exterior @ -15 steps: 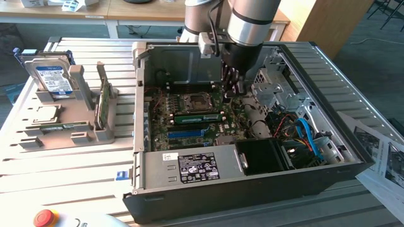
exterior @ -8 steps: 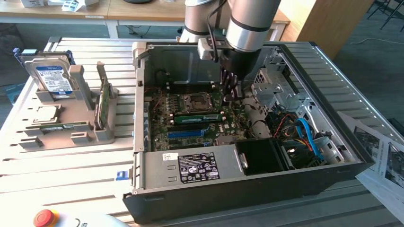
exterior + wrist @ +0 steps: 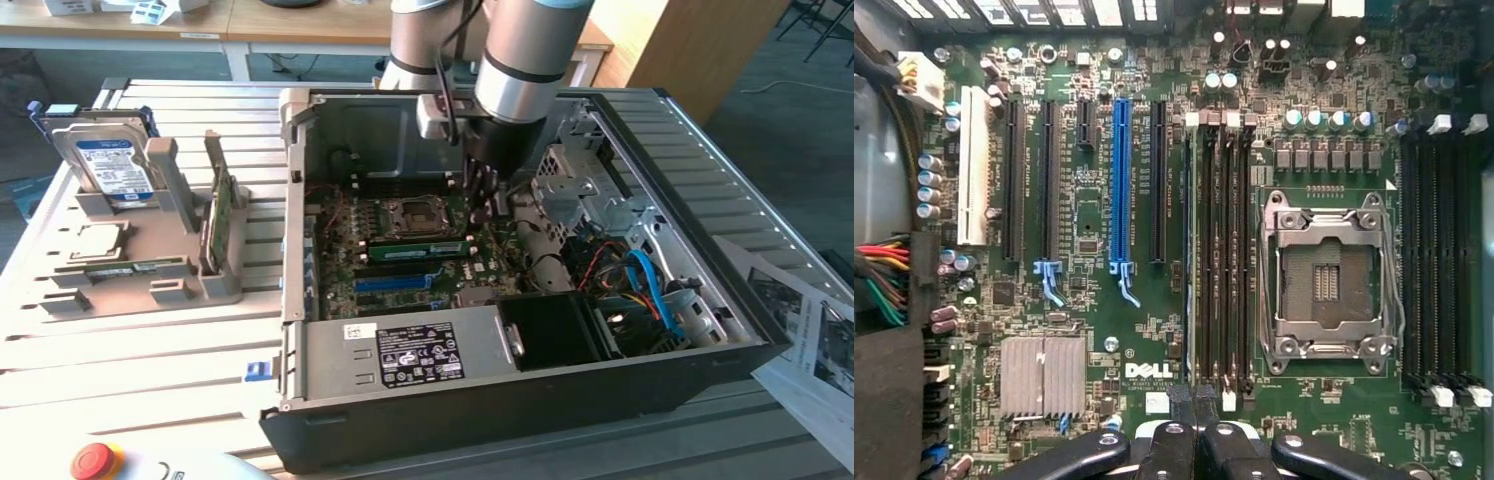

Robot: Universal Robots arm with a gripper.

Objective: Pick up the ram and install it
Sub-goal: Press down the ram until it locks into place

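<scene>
I read the ram as already seated: a green stick lies in a motherboard slot just at 6 o'clock of the empty CPU socket in the exterior view; whether it is fully latched I cannot tell. The gripper hangs just above the slot bank, fingers pressed together, holding nothing. What is left, at most, looks like confirming the seat.

The open PC case lies on a slatted table; a grey parts holder with a hard drive sits at 9 o'clock of the case; papers at 4 o'clock; wooden desks at 12.
</scene>
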